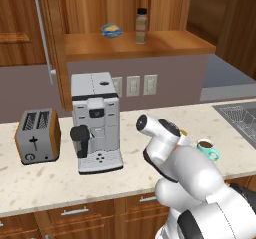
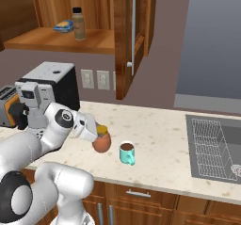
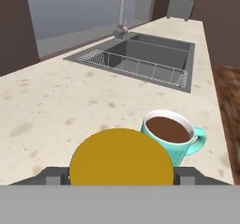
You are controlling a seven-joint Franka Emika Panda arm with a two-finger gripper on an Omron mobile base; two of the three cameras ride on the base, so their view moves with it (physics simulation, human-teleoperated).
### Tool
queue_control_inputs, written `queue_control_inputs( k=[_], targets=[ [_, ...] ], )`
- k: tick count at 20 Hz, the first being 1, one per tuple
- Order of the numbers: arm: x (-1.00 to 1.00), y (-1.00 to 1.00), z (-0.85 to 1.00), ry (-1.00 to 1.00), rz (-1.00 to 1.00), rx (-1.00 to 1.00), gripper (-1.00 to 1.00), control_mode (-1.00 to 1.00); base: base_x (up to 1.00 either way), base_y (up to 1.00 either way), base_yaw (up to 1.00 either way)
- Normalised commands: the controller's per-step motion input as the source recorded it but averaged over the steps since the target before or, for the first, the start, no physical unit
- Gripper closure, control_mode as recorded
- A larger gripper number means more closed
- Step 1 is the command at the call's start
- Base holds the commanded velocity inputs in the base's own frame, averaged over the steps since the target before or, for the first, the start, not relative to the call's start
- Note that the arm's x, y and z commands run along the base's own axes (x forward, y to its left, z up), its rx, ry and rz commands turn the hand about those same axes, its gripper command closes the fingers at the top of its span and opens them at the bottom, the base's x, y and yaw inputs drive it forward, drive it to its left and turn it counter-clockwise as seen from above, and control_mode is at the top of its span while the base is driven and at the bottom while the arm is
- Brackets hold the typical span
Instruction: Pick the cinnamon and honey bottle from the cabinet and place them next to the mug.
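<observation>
Presently one honey bottle grasped by the hand, beside one mug, one cinnamon shelved

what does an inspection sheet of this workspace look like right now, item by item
surface: speckled beige counter, honey bottle and mug standing on it
job's things: honey bottle on the counter just beside the teal mug; cinnamon upright on the cabinet shelf
clutter: toaster, coffee machine, blue packet on the shelf
grippers: gripper at the honey bottle, jaws either side of its yellow lid; grip or release cannot be told
cables: nothing seen
surroundings: sink with wire rack, wall outlets, drawers below
</observation>
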Motion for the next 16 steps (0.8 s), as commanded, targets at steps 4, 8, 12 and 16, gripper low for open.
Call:
queue_control_inputs(
  k=[4,8,12,16],
  targets=[
    [0.0,0.0,-0.11,0.0,0.0,0.0,1.0,-1.0,0.0,0.0,0.0],
    [0.0,0.0,-0.3,0.0,0.0,0.0,1.0,-1.0,0.0,0.0,0.0],
    [0.0,-0.01,-0.38,0.0,0.0,0.0,1.0,-1.0,0.0,0.0,0.0],
    [0.0,0.0,-0.34,0.0,0.0,0.0,1.0,-1.0,0.0,0.0,0.0]
  ],
)
